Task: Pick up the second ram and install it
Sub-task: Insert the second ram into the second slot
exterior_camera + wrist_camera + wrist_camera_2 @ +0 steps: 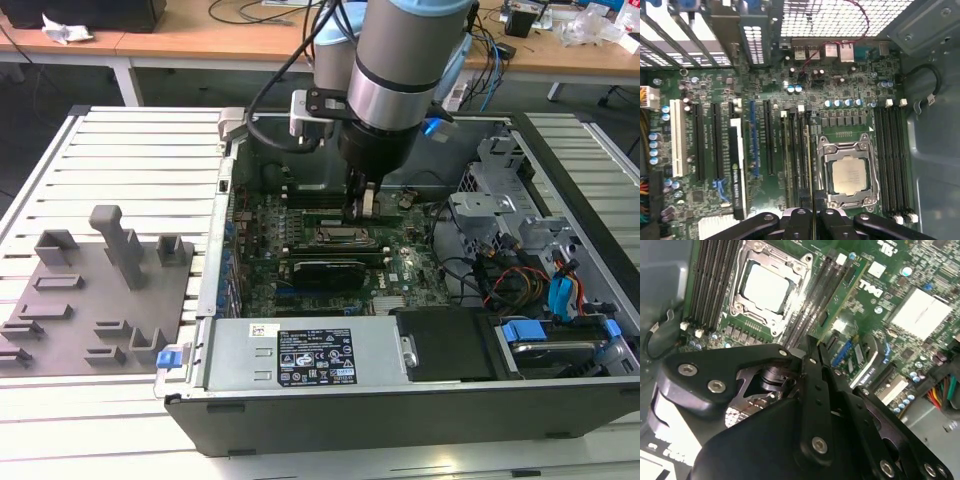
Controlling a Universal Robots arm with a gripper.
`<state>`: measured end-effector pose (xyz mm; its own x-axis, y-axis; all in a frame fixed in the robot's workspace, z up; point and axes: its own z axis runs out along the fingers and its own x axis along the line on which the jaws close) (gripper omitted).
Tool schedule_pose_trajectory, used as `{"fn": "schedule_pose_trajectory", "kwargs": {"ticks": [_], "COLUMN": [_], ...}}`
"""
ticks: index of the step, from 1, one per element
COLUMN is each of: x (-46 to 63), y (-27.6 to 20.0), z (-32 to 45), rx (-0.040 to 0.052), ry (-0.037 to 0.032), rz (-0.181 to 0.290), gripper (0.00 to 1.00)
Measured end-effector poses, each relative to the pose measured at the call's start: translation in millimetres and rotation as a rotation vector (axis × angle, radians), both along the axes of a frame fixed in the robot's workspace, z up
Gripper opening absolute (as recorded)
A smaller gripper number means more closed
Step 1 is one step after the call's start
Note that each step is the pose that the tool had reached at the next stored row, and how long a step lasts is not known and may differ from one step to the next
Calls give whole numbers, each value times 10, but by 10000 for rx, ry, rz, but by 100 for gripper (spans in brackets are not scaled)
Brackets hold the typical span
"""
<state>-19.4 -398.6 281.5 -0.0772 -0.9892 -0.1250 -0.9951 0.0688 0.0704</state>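
We've got the gripper fingers pinched on the thin green RAM stick by its top edge; it's light, stiff, fragile.

Open computer case at exterior view's right; tray beside it at left; gripper inside case above motherboard.

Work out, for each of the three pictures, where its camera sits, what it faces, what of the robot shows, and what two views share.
Exterior view: off the arm, above the open computer case, looking down; the arm's wrist and gripper show over the motherboard.
First wrist view: on the wrist, facing down at the motherboard; black gripper linkage shows.
Second wrist view: on the wrist, angled across the board; gripper body shows.
Shared: both wrist views show the CPU socket and memory slots.
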Motion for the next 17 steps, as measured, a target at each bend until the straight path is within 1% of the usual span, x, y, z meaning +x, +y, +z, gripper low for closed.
{"fn": "schedule_pose_trajectory", "kwargs": {"ticks": [2,3,5,6,7,9,11,14,15,17], "x": [0,-1,-56,-93,-101,-104,-112,-120,-125,-127], "y": [21,24,23,24,24,25,26,26,28,29], "z": [-43,-76,-141,-189,-241,-305,-388,-446,-461,-472], "rx": [2,1,0,1,0,1,-5,-23,-61,-81], "ry": [-1,0,0,0,0,0,0,0,0,0], "rz": [0,2,1,-2,-4,-13,-35,-54,-59,-57], "gripper": [13,13,13,13,13,13,13,13,13,13]}}
